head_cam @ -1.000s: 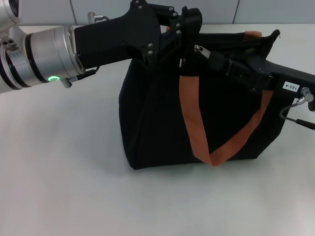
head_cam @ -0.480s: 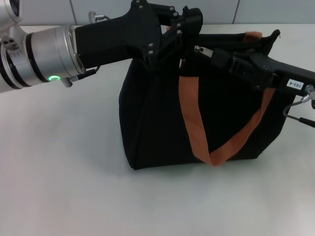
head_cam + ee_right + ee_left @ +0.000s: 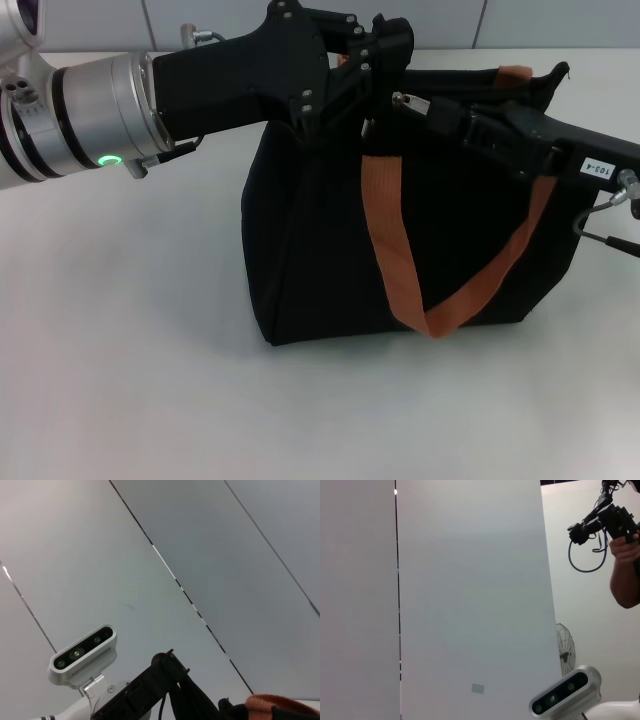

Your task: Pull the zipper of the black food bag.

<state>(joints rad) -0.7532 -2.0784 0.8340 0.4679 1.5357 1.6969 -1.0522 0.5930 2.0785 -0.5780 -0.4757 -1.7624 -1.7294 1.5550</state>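
Two grippers over the black food bag (image 3: 400, 250) at desk (image 3: 120, 350) centre; right gripper (image 3: 405, 102) has stayed nearly still at the top; left gripper (image 3: 375, 60) braces; jaws' grip unreadable.

all of zipper but its silver tab hidden behind both grippers at bag (image 3: 330, 250) top, left gripper (image 3: 385, 60) fingers lost against black fabric, right gripper (image 3: 415, 105) tips too dark to read, right arm cut by right edge, bag's far side unseen

The black food bag (image 3: 330, 250) stands upright on the table (image 3: 120, 350), orange-brown handle (image 3: 395, 260) hanging down its front. The zipper (image 3: 403, 99) is a small silver tab at the bag's top edge.
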